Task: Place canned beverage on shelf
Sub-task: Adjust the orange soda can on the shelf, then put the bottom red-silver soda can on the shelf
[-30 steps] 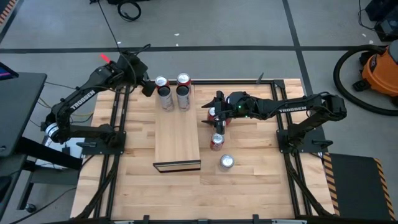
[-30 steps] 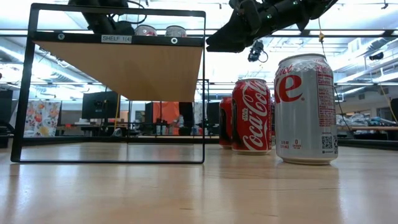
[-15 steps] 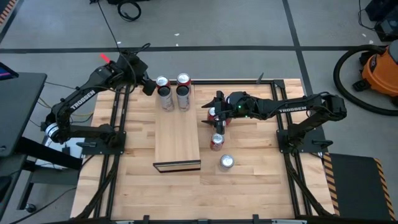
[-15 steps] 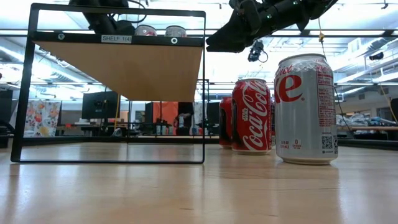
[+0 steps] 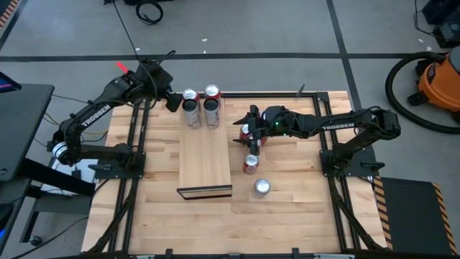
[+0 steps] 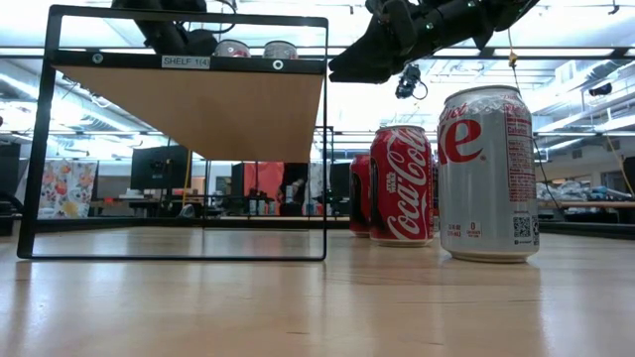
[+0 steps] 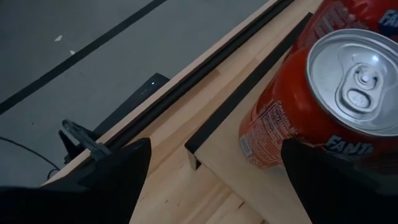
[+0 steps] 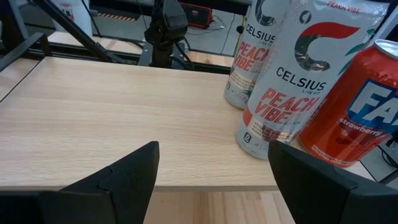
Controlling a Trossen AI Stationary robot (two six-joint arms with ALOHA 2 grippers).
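The shelf (image 5: 205, 155) is a pale board on a black frame (image 6: 40, 139). Several cans stand at its far end: two tall Celsius cans (image 8: 280, 81) and red Fanta cans (image 7: 311, 99). My left gripper (image 7: 214, 149) hovers open at the shelf's far left corner, with a Fanta can (image 5: 188, 96) just beyond its fingers. My right gripper (image 8: 212, 152) is open at the shelf's right side, level with the board and facing the cans, nothing between its fingers. It hangs above a red can (image 5: 246, 132) on the table.
A Coca-Cola can (image 6: 402, 185) and a silver Diet Coke can (image 6: 488, 174) stand on the tabletop right of the shelf, with another red can (image 6: 358, 194) behind them. The near half of the shelf top (image 5: 205, 169) is bare. An orange vacuum (image 5: 440, 79) stands on the floor.
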